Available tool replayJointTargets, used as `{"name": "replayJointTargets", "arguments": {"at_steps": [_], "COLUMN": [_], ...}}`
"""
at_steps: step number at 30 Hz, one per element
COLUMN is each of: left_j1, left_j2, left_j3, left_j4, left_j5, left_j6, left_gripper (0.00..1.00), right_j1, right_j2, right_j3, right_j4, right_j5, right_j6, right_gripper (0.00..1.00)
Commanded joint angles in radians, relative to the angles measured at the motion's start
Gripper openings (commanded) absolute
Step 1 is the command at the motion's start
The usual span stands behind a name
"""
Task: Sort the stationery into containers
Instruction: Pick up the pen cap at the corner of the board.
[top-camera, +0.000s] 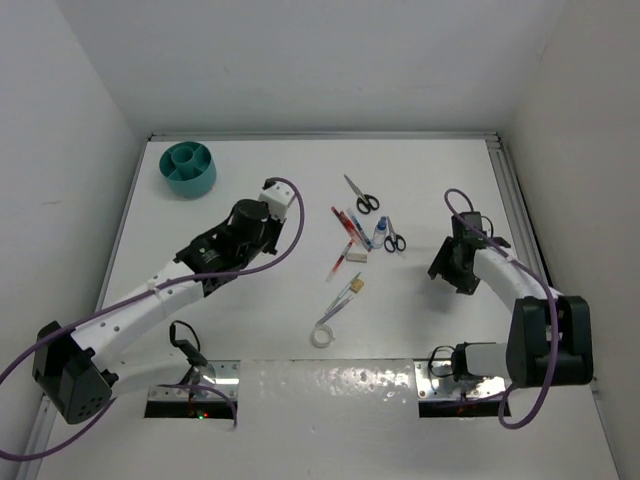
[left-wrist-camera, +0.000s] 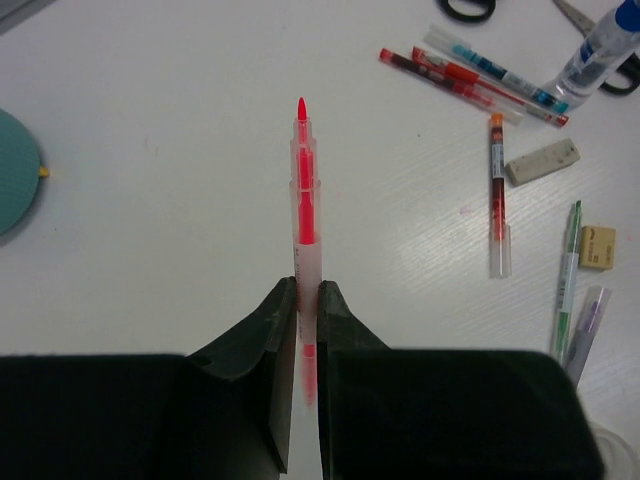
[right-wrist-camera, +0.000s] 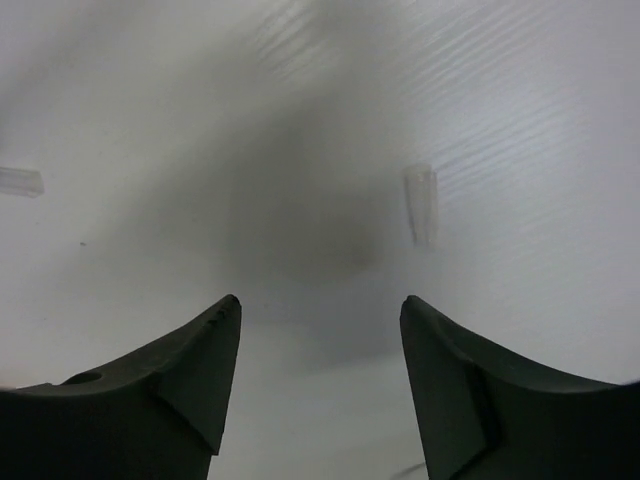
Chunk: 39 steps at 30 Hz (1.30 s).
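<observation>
My left gripper (left-wrist-camera: 307, 290) is shut on a red pen (left-wrist-camera: 304, 200) with a clear barrel, held above the bare table with its tip pointing forward. In the top view the left gripper (top-camera: 272, 192) hovers right of the teal organiser cup (top-camera: 189, 168), whose edge shows in the left wrist view (left-wrist-camera: 10, 170). Stationery lies mid-table: two scissors (top-camera: 362, 195) (top-camera: 392, 238), a glue bottle (top-camera: 381, 233), pens (top-camera: 345, 222), a white eraser (top-camera: 354, 256), a tan eraser (top-camera: 357, 286) and a tape ring (top-camera: 322, 336). My right gripper (top-camera: 447, 268) (right-wrist-camera: 320, 305) is open and empty, low over the table.
Walls close in the table at the left, back and right. The left wrist view shows more pens (left-wrist-camera: 460, 75), a red pen (left-wrist-camera: 497, 190), the white eraser (left-wrist-camera: 542, 162) and the glue bottle (left-wrist-camera: 600, 45). A clear pen cap (right-wrist-camera: 422, 205) lies ahead of my right gripper.
</observation>
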Motion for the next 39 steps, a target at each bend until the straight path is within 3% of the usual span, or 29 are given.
{"name": "replayJointTargets", "arguments": {"at_steps": [1,2,5,6,9,14,23,35,39], "left_j1": [0.042,0.058,0.091,0.107,0.128,0.185,0.245,0.234,0.231], "left_j2": [-0.046,-0.054,-0.063,-0.069,-0.087,-0.127,-0.154,-0.066,-0.057], "left_j3": [-0.020,-0.036,-0.069,-0.081,-0.098,-0.145,-0.178,-0.026,-0.010], "left_j4": [0.084,0.107,0.148,0.156,0.190,0.224,0.232,0.126,0.127], "left_j5": [0.056,0.062,0.089,0.105,0.115,0.125,0.180,0.148,0.131], "left_j6": [0.031,0.038,0.042,0.042,0.042,0.042,0.017,0.029,0.032], "left_gripper": [0.00,0.00,0.00,0.00,0.00,0.00,0.00,0.00,0.00], "right_j1": [0.005,-0.006,-0.194,-0.266,-0.325,-0.408,-0.540,-0.647,-0.649], "right_j2": [-0.086,-0.124,-0.096,-0.062,0.048,0.082,0.154,0.205,0.187], "right_j3": [0.088,0.098,0.110,0.121,0.154,0.101,0.101,0.007,-0.022], "right_j4": [-0.169,-0.185,-0.141,-0.144,-0.106,0.013,0.099,0.211,0.231], "right_j5": [0.177,0.240,0.127,0.099,-0.026,-0.085,-0.041,-0.073,-0.067], "right_j6": [-0.005,-0.008,-0.087,-0.107,-0.158,-0.129,-0.159,-0.166,-0.135], "right_gripper": [0.66,0.81,0.84,0.84,0.80,0.70,0.70,0.70,0.64]}}
